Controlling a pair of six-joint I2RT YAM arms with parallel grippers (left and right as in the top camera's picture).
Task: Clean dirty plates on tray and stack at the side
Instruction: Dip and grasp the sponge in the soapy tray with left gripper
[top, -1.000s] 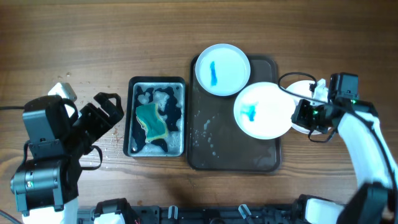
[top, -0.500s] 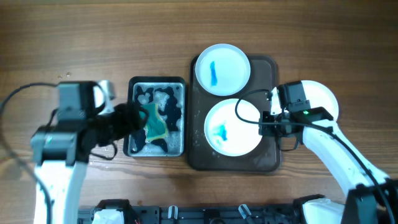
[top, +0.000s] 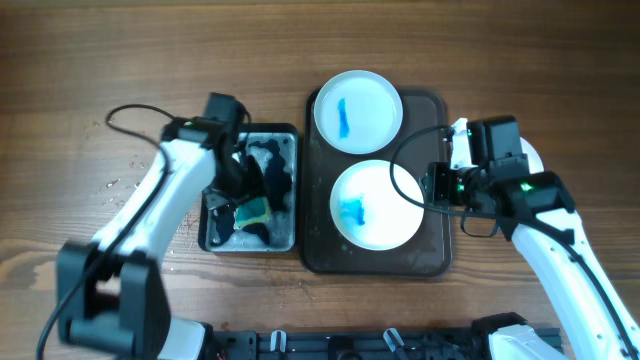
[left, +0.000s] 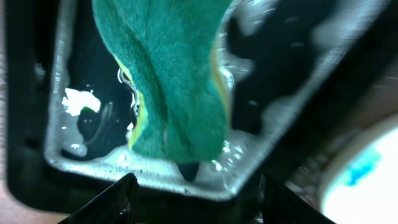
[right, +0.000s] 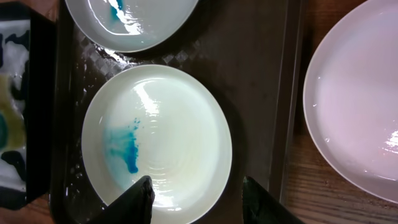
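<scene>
The left pincer (left: 196, 186) stood apart over the sponge (left: 174, 81) in the basin (left: 62, 162) and needed a square, central bite. The right pincer (right: 196, 190), open and empty, hovered over the smeared plate (right: 158, 140) on the tray (right: 261, 74)

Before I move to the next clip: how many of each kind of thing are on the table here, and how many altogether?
plates: 3 (two on the tray, one beside it)
tray: 1
basin: 1
sponge: 1
Total: 6

Left gripper (left: 196, 198) and right gripper (right: 199, 198) stand parted
</scene>
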